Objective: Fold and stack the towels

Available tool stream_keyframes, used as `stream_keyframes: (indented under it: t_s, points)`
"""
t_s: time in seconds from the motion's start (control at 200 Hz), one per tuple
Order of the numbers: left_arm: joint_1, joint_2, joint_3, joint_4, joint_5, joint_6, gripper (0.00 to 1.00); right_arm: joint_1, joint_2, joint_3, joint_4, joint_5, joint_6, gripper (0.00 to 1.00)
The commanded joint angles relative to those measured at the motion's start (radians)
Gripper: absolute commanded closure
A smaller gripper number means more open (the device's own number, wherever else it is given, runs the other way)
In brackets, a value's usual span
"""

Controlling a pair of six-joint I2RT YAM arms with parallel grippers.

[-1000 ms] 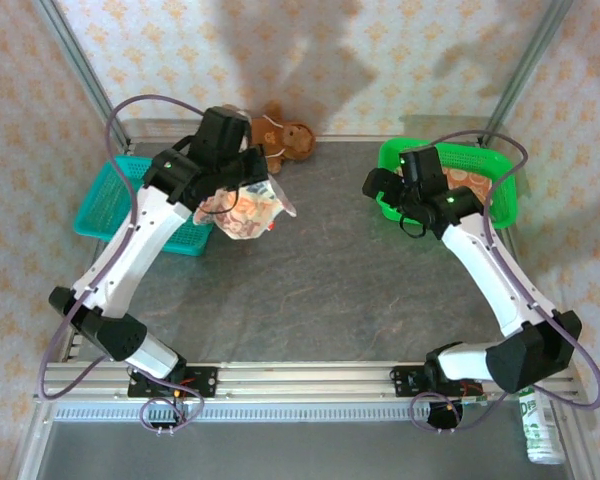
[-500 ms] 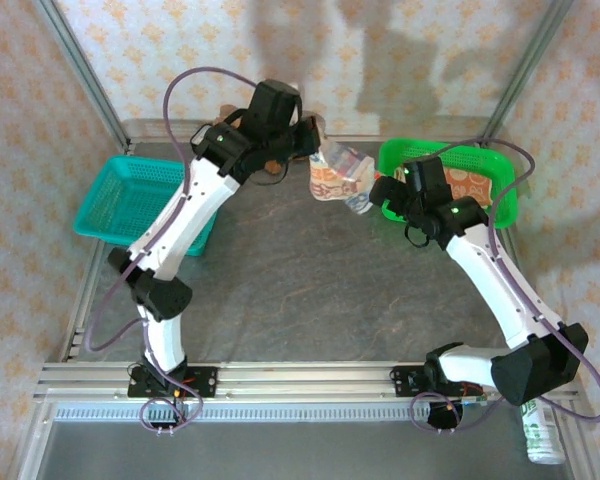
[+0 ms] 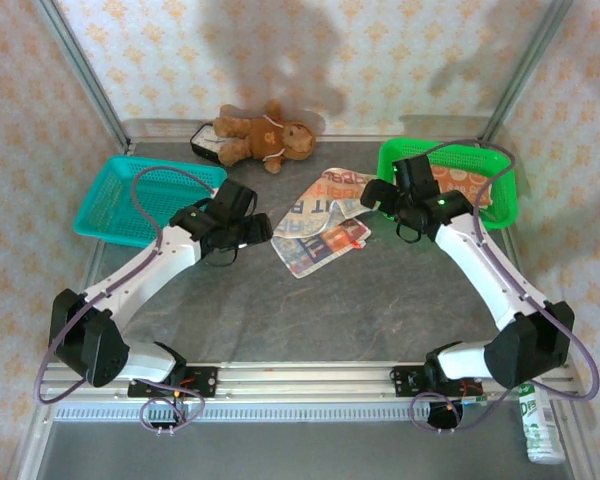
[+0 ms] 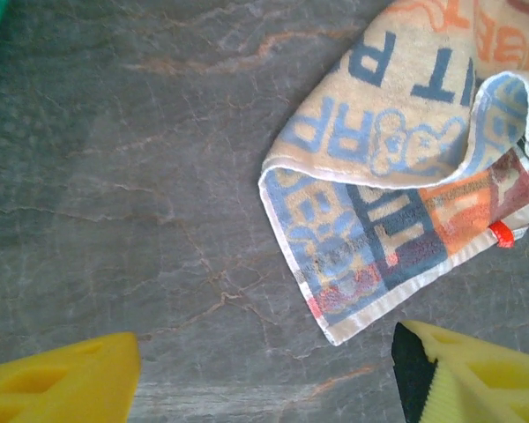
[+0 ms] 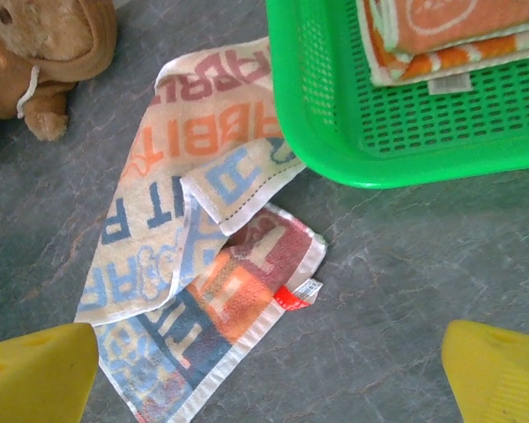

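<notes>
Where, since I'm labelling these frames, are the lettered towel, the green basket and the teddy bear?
lettered towel (image 3: 315, 225), top external view, middle of the cloth.
green basket (image 5: 397, 176), right wrist view, its outer rim.
teddy bear (image 3: 260, 135), top external view, its torso.

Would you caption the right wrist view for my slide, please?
Open right gripper over a rumpled lettered towel beside a green basket of folded orange towels, teddy bear upper left.

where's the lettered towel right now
On the table near the middle of the top view, partly folded over itself, the lettered towel lies between the teddy bear and the green basket.
</notes>
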Motion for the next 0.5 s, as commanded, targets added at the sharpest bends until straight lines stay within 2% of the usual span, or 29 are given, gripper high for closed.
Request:
stream_keyframes:
  t_s: [0.0, 0.125, 0.175, 0.265, 0.37, 0.495]
  points:
    - [-0.012, 0.026, -0.029, 0.102, 0.043, -0.013, 0.27, 0.012, 0.022, -0.032, 0.033, -0.026, 0.015, 0.01]
    - [-0.054, 0.113, -0.037, 0.152, 0.069, -0.033, 0.35, 0.013, 0.060, -0.066, 0.049, -0.056, -0.005, 0.01]
    - [-0.073, 0.157, -0.028, 0.161, 0.075, -0.045, 0.43, 0.013, 0.073, -0.088, 0.060, -0.068, -0.015, 0.00]
    - [-0.114, 0.235, -0.007, 0.168, 0.075, -0.083, 0.48, 0.014, 0.088, -0.122, 0.077, -0.074, -0.025, 0.07]
    - [-0.161, 0.315, 0.016, 0.172, 0.072, -0.148, 0.61, 0.013, 0.082, -0.154, 0.096, -0.066, -0.022, 0.10]
    - [-0.220, 0.387, 0.053, 0.144, 0.033, -0.204, 0.62, 0.013, 0.077, -0.160, 0.095, -0.057, -0.022, 0.10]
